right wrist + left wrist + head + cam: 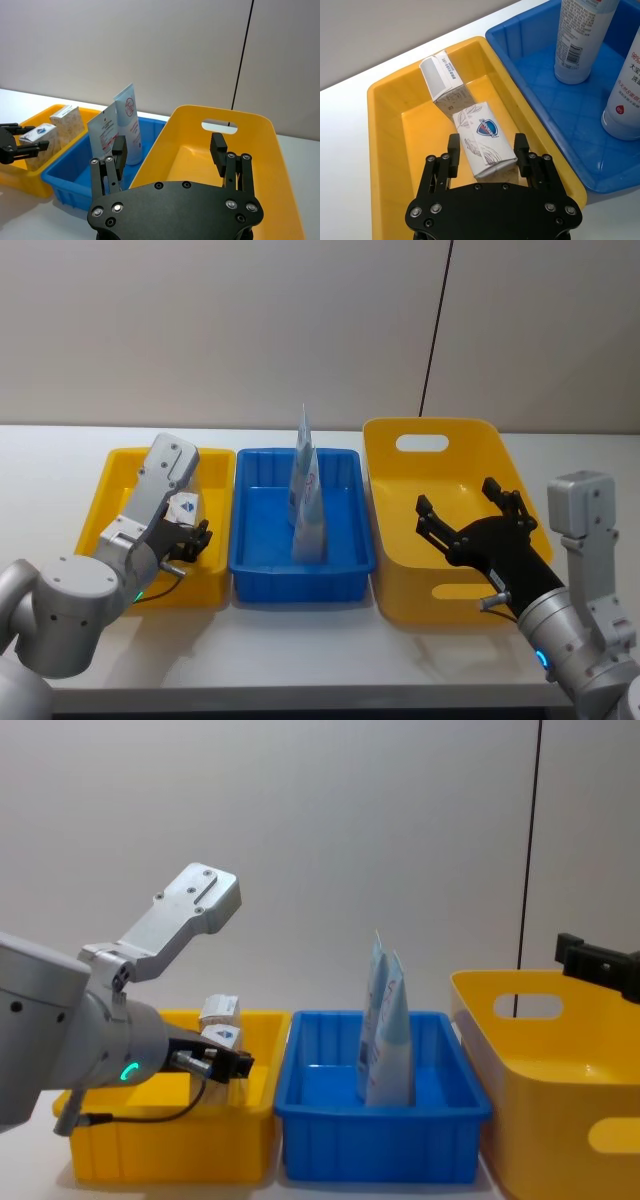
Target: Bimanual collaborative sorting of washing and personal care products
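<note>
The left end effector point(486, 152) hung inside the small yellow bin point(387, 130), its fingers point(453, 150) spread around a leaf-printed soap pack point(483, 138) without clearly touching it. A second pack point(442, 81) stood just beyond. The right end effector point(170, 150), wide open and empty, hovered over the large yellow bin point(280, 165); two pale-blue tubes point(306, 495) stood in the blue bin point(345, 570) between them.

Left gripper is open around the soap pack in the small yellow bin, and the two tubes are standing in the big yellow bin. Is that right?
Not quite. The two tubes stand in the blue bin, as the head view shows; the big yellow bin holds none. The rest is right: the left gripper is open with its fingers on either side of the soap pack in the small yellow bin.
</note>
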`<state>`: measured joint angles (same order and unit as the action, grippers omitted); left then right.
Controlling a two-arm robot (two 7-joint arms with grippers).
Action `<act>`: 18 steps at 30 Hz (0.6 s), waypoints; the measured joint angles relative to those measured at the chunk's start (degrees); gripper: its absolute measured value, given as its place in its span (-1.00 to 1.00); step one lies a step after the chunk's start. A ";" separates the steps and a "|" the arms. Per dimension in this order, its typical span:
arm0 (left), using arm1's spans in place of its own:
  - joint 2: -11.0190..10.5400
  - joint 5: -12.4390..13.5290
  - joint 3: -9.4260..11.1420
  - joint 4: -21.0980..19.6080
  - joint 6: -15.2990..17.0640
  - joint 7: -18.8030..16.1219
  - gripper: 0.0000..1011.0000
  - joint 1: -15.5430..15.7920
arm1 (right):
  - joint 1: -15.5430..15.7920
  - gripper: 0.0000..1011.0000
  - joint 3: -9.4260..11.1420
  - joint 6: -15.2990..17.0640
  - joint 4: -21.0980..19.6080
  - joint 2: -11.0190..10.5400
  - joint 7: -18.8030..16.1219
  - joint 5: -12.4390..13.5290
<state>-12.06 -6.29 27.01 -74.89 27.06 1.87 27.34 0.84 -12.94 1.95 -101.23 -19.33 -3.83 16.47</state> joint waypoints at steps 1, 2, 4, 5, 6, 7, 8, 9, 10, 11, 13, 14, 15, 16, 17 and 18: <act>0.02 0.01 -0.02 0.01 0.00 0.00 0.18 0.01 | 0.00 0.98 0.00 0.00 0.00 0.00 0.00 0.00; 0.02 0.01 -0.02 0.01 0.00 0.00 0.18 0.01 | 0.00 0.98 0.00 0.00 0.00 0.00 0.00 0.00; 0.04 0.02 -0.05 0.02 0.00 -0.01 0.06 0.02 | 0.00 0.98 0.00 0.00 0.00 0.00 0.00 0.00; 0.04 0.02 -0.05 0.02 0.00 -0.01 0.02 0.02 | 0.00 0.98 0.00 0.00 0.00 0.00 0.00 0.00; 0.05 0.03 -0.06 0.03 0.00 -0.01 -0.01 0.03 | 0.00 0.98 0.00 0.00 0.00 0.00 0.00 0.00; 0.05 0.03 -0.07 0.03 0.00 -0.01 -0.05 0.03 | 0.00 0.98 0.00 0.00 0.00 0.00 0.00 0.00; 0.06 0.04 -0.08 0.04 0.00 -0.01 -0.05 0.03 | 0.00 0.98 0.00 0.00 0.00 0.00 0.00 0.00; 0.06 0.04 -0.08 0.05 0.00 -0.01 -0.09 0.03 | 0.00 0.98 0.00 0.00 0.00 0.00 0.00 0.00; 0.07 0.04 -0.09 0.05 0.00 -0.01 -0.12 0.03 | 0.00 0.98 0.00 0.00 0.00 0.00 0.00 0.00; 0.07 0.05 -0.10 0.07 0.00 -0.01 -0.15 0.03 | 0.00 0.98 0.00 0.00 0.00 0.00 0.00 0.00; 0.08 0.06 -0.10 0.07 0.00 -0.01 -0.17 0.03 | 0.00 0.98 0.00 0.00 0.00 0.00 0.00 0.00; 0.08 0.06 -0.11 0.08 0.00 -0.02 -0.18 0.03 | 0.00 0.98 0.00 0.00 0.00 0.00 0.00 0.00; 0.09 0.07 -0.12 0.09 0.00 -0.01 -0.20 0.03 | 0.00 0.98 0.00 0.00 0.00 0.00 0.00 0.00; 0.09 0.08 -0.12 0.09 0.00 -0.02 -0.21 0.03 | 0.00 0.98 0.00 0.00 0.00 0.00 0.00 0.00; 0.10 0.08 -0.13 0.09 0.00 -0.01 -0.22 0.03 | 0.00 0.98 0.00 0.00 0.00 0.00 0.00 0.00; 0.10 0.09 -0.14 0.10 0.00 -0.01 -0.22 0.03 | 0.00 0.98 0.00 0.00 0.00 0.00 0.00 0.00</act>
<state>-11.96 -6.20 26.87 -74.79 27.06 1.86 27.36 0.84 -12.94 1.95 -101.23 -19.33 -3.83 16.46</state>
